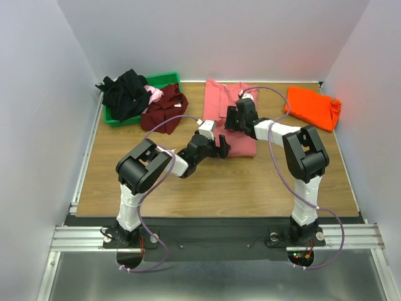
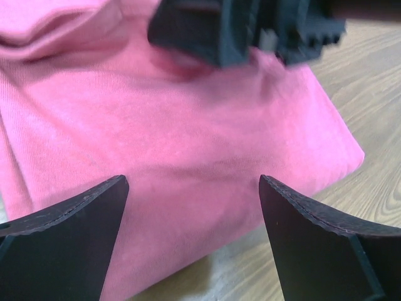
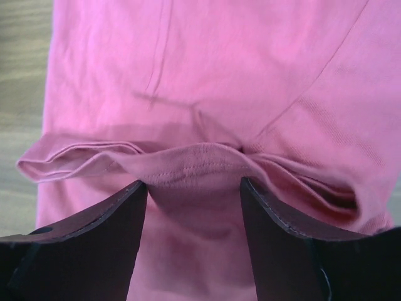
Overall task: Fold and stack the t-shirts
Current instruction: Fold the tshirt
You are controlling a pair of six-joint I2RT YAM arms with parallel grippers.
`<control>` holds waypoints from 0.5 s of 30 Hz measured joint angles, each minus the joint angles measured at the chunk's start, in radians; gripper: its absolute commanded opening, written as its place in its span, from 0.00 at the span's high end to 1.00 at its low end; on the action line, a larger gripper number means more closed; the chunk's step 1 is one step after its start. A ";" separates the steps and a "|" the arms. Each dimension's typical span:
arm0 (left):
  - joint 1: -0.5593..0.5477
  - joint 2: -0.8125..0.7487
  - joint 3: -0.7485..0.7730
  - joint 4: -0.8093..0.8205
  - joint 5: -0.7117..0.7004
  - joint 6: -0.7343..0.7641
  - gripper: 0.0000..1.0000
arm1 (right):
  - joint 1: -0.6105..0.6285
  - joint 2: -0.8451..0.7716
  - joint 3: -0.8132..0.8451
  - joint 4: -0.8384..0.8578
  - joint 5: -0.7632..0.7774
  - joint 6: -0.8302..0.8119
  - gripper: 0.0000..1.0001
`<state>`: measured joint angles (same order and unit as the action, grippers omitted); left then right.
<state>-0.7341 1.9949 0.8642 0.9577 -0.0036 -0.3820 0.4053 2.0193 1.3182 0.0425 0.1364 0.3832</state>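
well, green bin [image 1: 165, 79] holds the black shirt [image 1: 125, 94]

The salmon-pink cotton t-shirt [image 2: 188, 144] looks soft, matt and finely knitted; the brown wood-grain surface [image 1: 219, 182] smooth, faintly sheened.

Robot lab cell, white panel walls [image 1: 219, 37] around a wood-top table [image 1: 238, 188], aluminium extrusion rail [image 1: 213, 237] at near edge, two arm bases [image 1: 128, 233] bolted on
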 measured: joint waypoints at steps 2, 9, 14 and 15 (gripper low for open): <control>-0.004 -0.005 -0.008 0.000 -0.005 0.002 0.02 | 0.000 0.022 0.033 -0.013 0.021 -0.004 0.33; -0.006 -0.008 -0.022 0.012 -0.010 0.006 0.02 | 0.001 0.113 0.165 -0.053 0.109 -0.025 0.33; -0.013 -0.038 -0.049 0.001 -0.015 0.007 0.02 | 0.001 0.126 0.194 -0.080 0.163 -0.039 0.31; -0.016 -0.051 -0.059 -0.011 -0.018 0.007 0.02 | 0.001 0.121 0.193 -0.086 0.175 -0.041 0.30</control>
<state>-0.7502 1.9434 0.8051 0.9466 -0.0212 -0.3752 0.4061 2.1407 1.5116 -0.0433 0.3119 0.3420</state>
